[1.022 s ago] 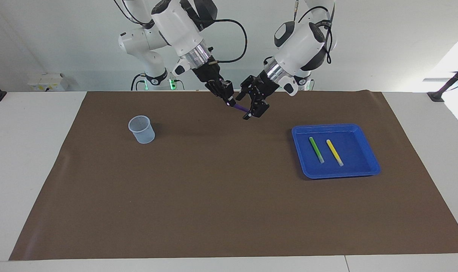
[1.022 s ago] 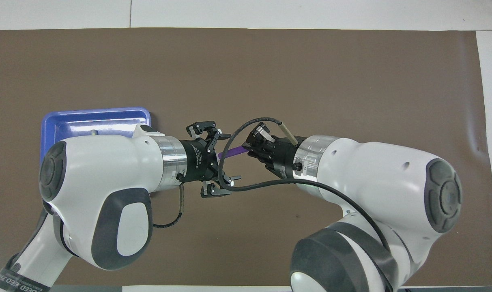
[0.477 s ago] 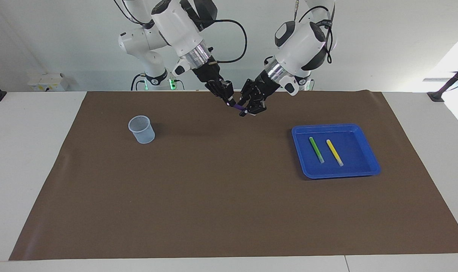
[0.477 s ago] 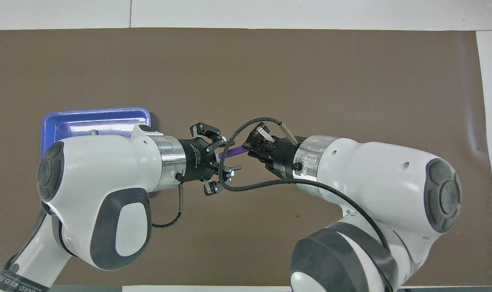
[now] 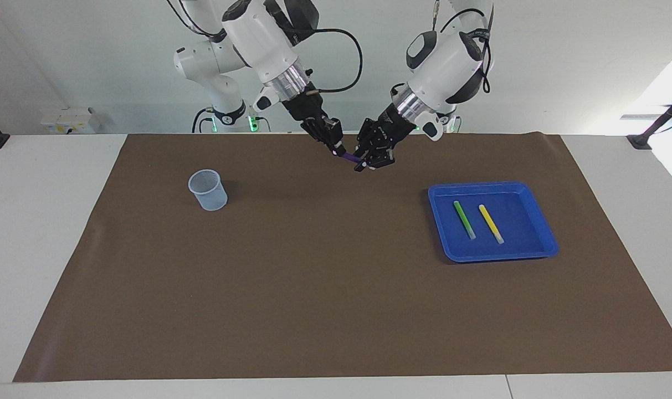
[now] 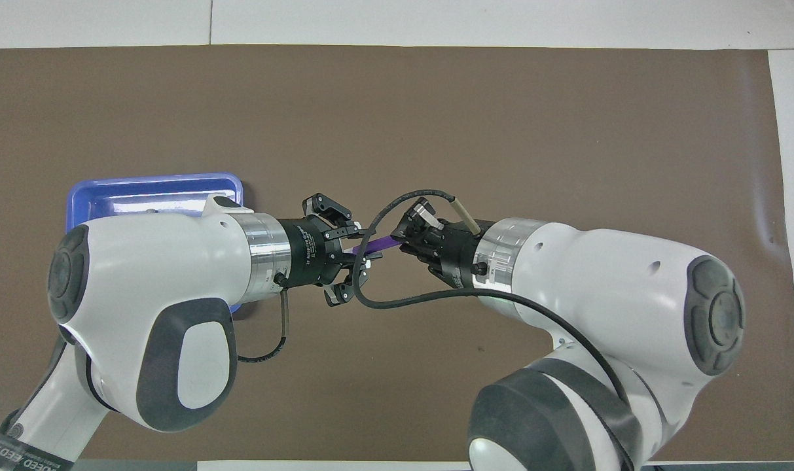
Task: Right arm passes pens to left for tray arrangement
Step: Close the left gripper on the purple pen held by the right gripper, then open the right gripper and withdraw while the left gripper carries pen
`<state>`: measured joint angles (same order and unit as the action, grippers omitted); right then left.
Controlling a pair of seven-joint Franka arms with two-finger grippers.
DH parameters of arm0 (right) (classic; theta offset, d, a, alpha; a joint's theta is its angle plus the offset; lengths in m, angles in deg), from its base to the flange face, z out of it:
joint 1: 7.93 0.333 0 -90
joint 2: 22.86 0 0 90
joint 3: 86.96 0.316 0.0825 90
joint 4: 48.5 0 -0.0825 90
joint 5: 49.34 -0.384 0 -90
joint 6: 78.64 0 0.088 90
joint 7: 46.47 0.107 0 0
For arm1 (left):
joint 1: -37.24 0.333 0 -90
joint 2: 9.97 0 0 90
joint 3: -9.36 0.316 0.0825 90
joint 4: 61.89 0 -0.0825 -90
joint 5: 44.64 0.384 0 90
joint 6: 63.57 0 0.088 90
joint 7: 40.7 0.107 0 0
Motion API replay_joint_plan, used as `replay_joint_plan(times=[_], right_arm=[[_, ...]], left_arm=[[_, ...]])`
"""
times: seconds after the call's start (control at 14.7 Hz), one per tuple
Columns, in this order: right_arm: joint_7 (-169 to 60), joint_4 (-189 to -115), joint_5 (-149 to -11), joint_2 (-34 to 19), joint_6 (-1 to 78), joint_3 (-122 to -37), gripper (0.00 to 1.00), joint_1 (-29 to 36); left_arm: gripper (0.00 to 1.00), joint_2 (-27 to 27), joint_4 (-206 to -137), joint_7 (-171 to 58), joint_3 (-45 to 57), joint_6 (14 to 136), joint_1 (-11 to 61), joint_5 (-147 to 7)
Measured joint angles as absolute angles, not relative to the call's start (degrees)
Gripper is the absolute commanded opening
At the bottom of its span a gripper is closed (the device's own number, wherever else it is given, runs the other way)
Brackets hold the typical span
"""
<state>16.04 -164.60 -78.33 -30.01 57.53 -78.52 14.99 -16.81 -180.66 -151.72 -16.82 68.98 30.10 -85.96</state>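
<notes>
At the upper middle of the facing view, you have both grippers meeting in the air over the brown mat [image 5: 313, 277] on the tabletop. The right gripper [image 5: 338, 149] pinches one end of the purple pen [image 5: 350, 158]; the left gripper [image 5: 364, 164] has its fingers drawn in around the other end. Toward the right of that frame, the blue tray [image 5: 540, 221] holds the green pen [image 5: 464, 219] and yellow pen [image 5: 491, 223] side by side. A translucent cup [image 5: 208, 190] stands at the left.

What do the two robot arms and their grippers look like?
Both arms are glossy white with rounded dark grey joint caps and a silver metal ring at each wrist. The left gripper and right gripper are black, built of jointed links. A black cable loops loose at each wrist. The left arm's base carries a black band with white lettering.
</notes>
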Motion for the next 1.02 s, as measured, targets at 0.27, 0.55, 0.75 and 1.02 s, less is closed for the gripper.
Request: replay_joint_plan(times=[0.27,0.55,0.75,1.02], right_arm=[[16.0,-164.7,-78.4,-30.0,58.1,-78.6,0.00,15.0],[16.0,-164.7,-79.2,-29.9,58.4,-78.7,0.54,14.9],[16.0,-164.6,-79.9,-29.9,58.6,-78.7,1.00,15.0],[10.2,-164.5,-79.8,-30.0,55.2,-78.9,1.00,14.1]], left_arm=[[0.00,-17.0,-180.7,-150.8,-16.9,68.9,30.0,-85.9],[0.00,-17.1,-180.6,-150.6,-16.8,68.9,30.1,-85.9],[0.00,-17.2,-180.3,-150.5,-16.8,69.3,30.7,-85.8],[0.00,-17.2,-180.1,-148.8,-16.7,69.3,32.5,-84.7]])
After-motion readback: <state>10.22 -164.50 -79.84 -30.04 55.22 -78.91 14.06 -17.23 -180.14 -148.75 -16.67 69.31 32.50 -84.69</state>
